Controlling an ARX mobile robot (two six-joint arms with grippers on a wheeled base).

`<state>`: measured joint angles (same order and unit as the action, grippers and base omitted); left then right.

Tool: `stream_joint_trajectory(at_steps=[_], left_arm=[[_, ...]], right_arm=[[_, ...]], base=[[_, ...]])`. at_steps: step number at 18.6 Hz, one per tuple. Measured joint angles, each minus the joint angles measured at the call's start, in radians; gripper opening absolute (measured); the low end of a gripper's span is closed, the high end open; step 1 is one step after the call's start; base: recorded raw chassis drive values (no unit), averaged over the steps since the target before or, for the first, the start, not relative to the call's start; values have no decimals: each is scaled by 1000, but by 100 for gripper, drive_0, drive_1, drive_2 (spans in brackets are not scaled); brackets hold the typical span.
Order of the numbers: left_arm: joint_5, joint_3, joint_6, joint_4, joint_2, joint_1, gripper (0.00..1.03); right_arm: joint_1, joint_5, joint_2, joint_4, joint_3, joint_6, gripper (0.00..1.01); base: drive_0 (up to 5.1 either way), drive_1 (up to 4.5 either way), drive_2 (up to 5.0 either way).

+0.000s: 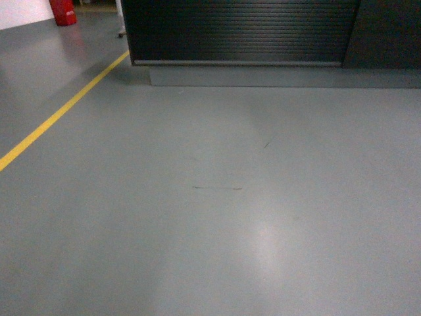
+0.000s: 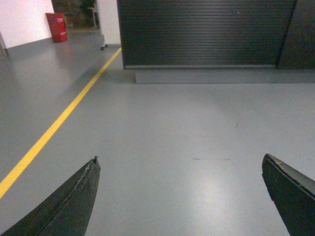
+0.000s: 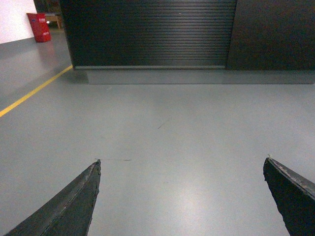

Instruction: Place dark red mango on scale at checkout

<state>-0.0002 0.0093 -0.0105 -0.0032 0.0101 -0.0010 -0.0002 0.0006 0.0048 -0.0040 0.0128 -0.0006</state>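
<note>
Nearest us, the left gripper (image 2: 179, 196) hangs low over bare grey floor (image 1: 217, 217), jaws spread wide and empty; the right gripper (image 3: 182, 196) mirrors it, released, holding nothing. Both point forward, level. No dark red mango or scale in any view, so we risk rolling on with nothing to place. Farther off, a yellow line (image 1: 59, 112) runs left. Ahead stands the checkout (image 1: 240, 29), ribbed front only; approach too fast and we bump its plinth.
</note>
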Motion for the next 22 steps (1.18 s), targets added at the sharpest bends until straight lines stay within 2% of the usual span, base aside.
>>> stream_joint_trajectory(at_steps=[22], left_arm=[[0,0,0,0,0,0,98]], right_arm=[[0,0,0,0,0,0,98]], base=[[0,0,0]])
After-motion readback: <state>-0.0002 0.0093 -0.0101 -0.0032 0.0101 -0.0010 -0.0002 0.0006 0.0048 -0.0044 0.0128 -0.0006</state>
